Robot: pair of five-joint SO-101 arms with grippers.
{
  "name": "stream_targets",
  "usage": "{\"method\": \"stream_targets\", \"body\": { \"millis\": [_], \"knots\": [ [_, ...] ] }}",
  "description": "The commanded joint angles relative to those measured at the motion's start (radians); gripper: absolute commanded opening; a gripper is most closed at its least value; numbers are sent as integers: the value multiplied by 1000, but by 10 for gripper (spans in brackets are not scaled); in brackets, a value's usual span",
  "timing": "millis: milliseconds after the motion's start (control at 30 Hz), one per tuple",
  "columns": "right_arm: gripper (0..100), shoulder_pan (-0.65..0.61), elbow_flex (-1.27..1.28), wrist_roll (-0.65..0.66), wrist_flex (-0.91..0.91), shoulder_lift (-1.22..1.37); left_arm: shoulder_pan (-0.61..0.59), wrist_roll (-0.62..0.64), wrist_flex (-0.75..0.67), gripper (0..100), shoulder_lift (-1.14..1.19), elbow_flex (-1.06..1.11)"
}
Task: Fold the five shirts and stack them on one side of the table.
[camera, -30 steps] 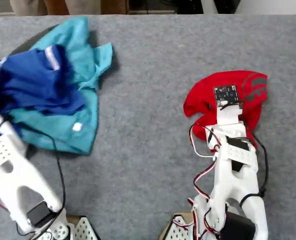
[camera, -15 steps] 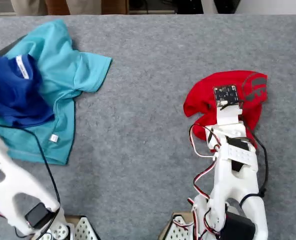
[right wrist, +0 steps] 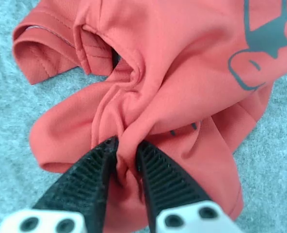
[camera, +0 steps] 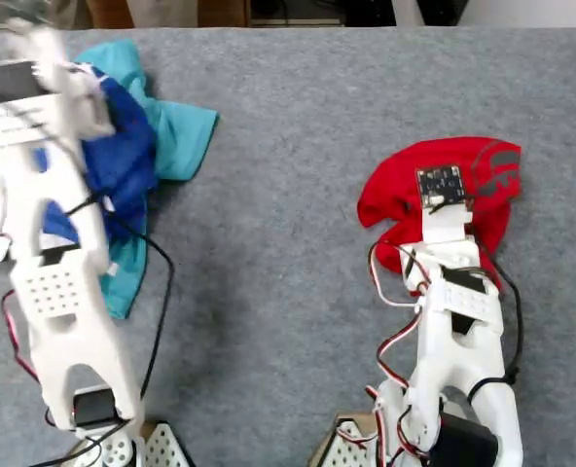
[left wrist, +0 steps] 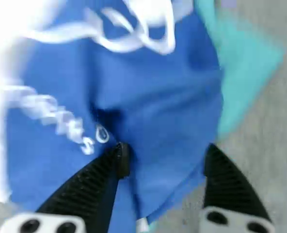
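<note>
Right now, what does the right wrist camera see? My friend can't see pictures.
The right gripper pinches a bunched fold of a crumpled red shirt. The shirt lies on the grey table, with a dark print near one edge.

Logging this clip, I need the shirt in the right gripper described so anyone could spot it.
On the grey table, follow the right arm out to the right gripper, which pinches a bunched fold. That is the red shirt, crumpled, with a dark print; the blue shirt and teal shirt lie apart, by the left arm.
</note>
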Motion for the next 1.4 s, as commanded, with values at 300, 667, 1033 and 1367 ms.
{"method": "stream_targets", "body": {
  "millis": [300, 667, 1033, 1367],
  "knots": [
    [2, 5, -1, -6, -21, -10, -81, -232, -368, 100, 173, 370],
    [3, 5, -2, -6, -21, -10, -371, -342, -285, 18, 277, 71],
    [3, 5, -1, -6, -21, -10, -578, -342, -186, 19, 298, -166],
    [3, 5, -1, -6, -21, -10, -454, -267, 23, 18, 263, -361]
  ]
}}
